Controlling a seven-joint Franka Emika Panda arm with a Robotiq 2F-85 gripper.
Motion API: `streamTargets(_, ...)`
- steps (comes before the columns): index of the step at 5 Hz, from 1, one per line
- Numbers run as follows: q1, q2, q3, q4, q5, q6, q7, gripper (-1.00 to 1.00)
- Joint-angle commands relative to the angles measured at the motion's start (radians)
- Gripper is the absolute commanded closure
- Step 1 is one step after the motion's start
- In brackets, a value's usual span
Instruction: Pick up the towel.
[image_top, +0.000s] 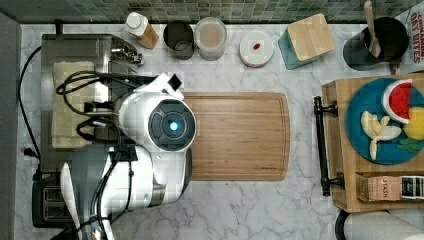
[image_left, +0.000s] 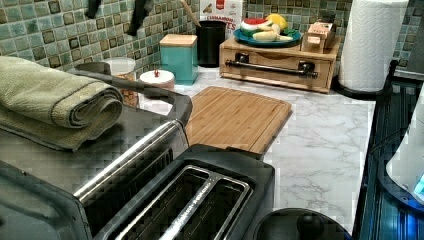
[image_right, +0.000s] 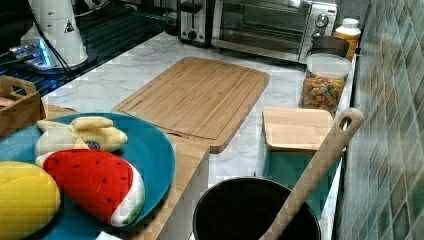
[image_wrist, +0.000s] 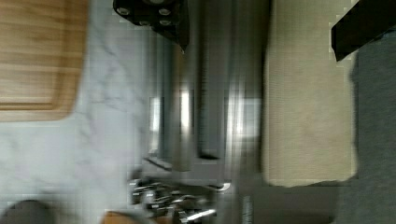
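The towel (image_top: 72, 105) lies folded on the toaster oven (image_top: 107, 52), long axis running 12-to-6 in the top view, at roughly 9 o'clock from the arm's wrist (image_top: 170, 125); the gripper is open.

The towel (image_top: 70, 105) is a pale beige terry cloth, folded into a long rectangle. It lies flat on the toaster oven (image_top: 75, 45), at nine o'clock in the top view. In the left view its rolled fold (image_left: 85, 112) faces three o'clock.
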Motion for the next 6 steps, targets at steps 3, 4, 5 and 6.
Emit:
streamTargets(3, 0.088, 0.156, 0.093, 0.179, 0.201, 0.133, -0.186, -1.0)
streamTargets(4, 0.085, 0.209, 0.114, 0.239, 0.193, 0.124, -0.178, -1.0)
streamTargets(5, 0.096, 0.267, 0.123, 0.276, 0.154, 0.137, -0.157, -1.0)
streamTargets(6, 0.102, 0.363, 0.11, 0.385, 0.093, 0.033, -0.09, -1.0)
